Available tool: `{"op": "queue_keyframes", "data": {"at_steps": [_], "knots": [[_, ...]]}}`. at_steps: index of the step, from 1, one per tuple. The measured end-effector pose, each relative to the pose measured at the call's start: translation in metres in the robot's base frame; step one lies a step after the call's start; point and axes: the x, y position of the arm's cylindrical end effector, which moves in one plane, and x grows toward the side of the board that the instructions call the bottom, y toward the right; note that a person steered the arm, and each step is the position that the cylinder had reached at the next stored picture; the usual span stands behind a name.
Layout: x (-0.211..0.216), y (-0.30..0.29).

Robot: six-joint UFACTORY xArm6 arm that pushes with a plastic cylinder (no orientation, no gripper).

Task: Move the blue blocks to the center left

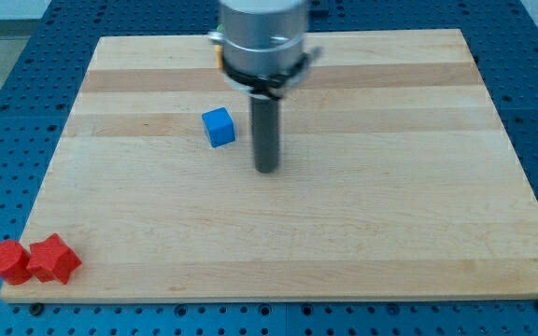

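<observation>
At the surface's [362,243] bottom-left corner two red blocks are seen — a round red block [6,261] touching a star-like red block [52,259]. The blue cube [219,127] sits left of centre, towards the top. My tip [266,169] is moving just beside it, to its right and slightly lower — suited, it is judged, to a leftward push. No gripper is fitted, so nothing is held.

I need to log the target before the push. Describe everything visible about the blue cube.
The blue cube is a small, solid bright-blue block with a matte look, its top face and two side faces showing. It sits flat on the wooden board, turned slightly askew to the board's edges, above and left of the board's middle. Nothing touches it: my tip is apart, to its right and a little lower in the view.
</observation>
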Motion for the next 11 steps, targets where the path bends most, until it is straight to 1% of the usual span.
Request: {"op": "queue_keyframes", "data": {"at_steps": [1,2,3,4,5,6,7,8,9,10,11], "knots": [[-0.01,-0.01],[0.005,0.031],[-0.011,0.059],[-0.046,0.031],[-0.062,-0.022],[-0.064,-0.037],[-0.081,-0.009],[-0.111,-0.033],[-0.109,-0.107],[-0.09,-0.166],[-0.084,-0.22]]}}
